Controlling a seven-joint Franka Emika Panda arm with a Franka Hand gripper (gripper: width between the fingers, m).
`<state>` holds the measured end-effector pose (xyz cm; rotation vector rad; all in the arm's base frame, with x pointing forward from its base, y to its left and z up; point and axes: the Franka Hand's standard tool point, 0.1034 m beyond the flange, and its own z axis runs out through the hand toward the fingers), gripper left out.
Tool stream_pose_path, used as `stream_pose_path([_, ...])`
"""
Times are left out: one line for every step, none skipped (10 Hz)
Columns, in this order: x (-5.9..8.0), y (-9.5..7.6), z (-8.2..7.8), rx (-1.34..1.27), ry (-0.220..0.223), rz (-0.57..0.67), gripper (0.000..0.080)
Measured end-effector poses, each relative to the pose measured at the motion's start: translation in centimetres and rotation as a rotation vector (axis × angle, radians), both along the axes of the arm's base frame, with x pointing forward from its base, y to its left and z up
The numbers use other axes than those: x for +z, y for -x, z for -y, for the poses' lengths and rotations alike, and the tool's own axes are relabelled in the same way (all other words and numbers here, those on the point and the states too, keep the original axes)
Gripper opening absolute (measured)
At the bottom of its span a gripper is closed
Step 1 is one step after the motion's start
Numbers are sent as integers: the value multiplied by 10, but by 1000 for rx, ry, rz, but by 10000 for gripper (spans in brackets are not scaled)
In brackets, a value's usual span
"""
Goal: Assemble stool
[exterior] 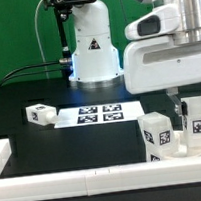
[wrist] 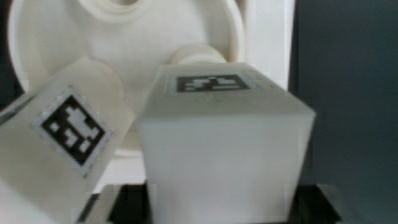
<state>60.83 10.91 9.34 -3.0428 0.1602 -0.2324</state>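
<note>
My gripper (wrist: 228,205) is shut on a white block leg (wrist: 228,130) of the stool. The dark fingers (wrist: 139,200) press on both of its sides, and a marker tag faces the camera on its far end. Just beyond the leg lies the round white seat (wrist: 134,45). A second leg (wrist: 71,125) with a tag leans against the seat, beside the held one. In the exterior view the gripper (exterior: 189,113) hangs at the right, over the table's front corner, with the held leg (exterior: 197,119) next to the second leg (exterior: 157,135).
A loose tagged leg (exterior: 40,114) lies at the exterior view's left, beside the marker board (exterior: 98,113). White border rails (exterior: 67,179) run along the front and left of the black table. The robot base (exterior: 91,44) stands at the back.
</note>
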Motion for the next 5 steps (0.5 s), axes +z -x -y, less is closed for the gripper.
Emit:
stream_pose_path([0,0,-1,-53,-13,-4,333])
stream_pose_path([-2,1,-1,-129,-26,-15,333])
stream_pose_path([-3,2,0,-206,-41,-23,333])
stream_pose_path([-4,3,1,-363,-68,-41,333])
stream_pose_path([-4,4,2,-510,-90,-61,333])
